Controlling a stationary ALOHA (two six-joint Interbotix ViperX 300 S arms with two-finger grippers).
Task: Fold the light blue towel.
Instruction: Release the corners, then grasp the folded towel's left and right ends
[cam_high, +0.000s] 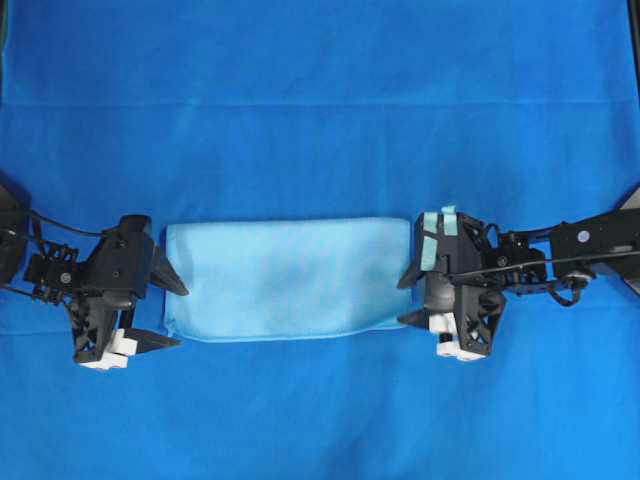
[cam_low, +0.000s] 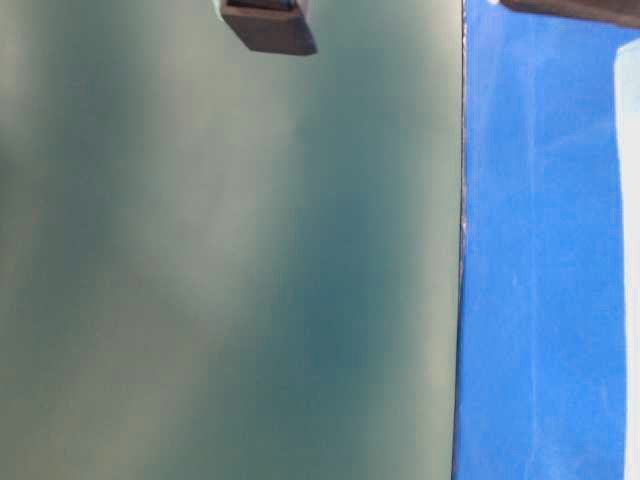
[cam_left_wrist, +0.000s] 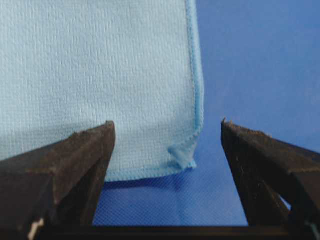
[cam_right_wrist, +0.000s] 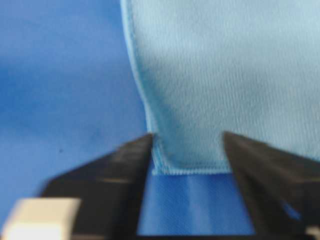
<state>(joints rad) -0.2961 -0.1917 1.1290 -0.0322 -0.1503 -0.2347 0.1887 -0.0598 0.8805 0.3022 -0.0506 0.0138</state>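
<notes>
My left fingers (cam_high: 173, 312) and right fingers (cam_high: 408, 298) both stand wide apart, gripping nothing, at opposite short ends of the pale sky-blue microfibre towel (cam_high: 288, 278). It lies folded flat on the royal-blue cloth (cam_high: 320, 80) covering the bench, unobstructed.

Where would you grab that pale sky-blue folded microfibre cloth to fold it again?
Probably at its two short ends, one tool from each side. The pale sky-blue microfibre cloth lies flat as a wide rectangle on the large deep-blue cloth; the open left tool and open right tool already flank those hemmed ends near its front corners.
</notes>
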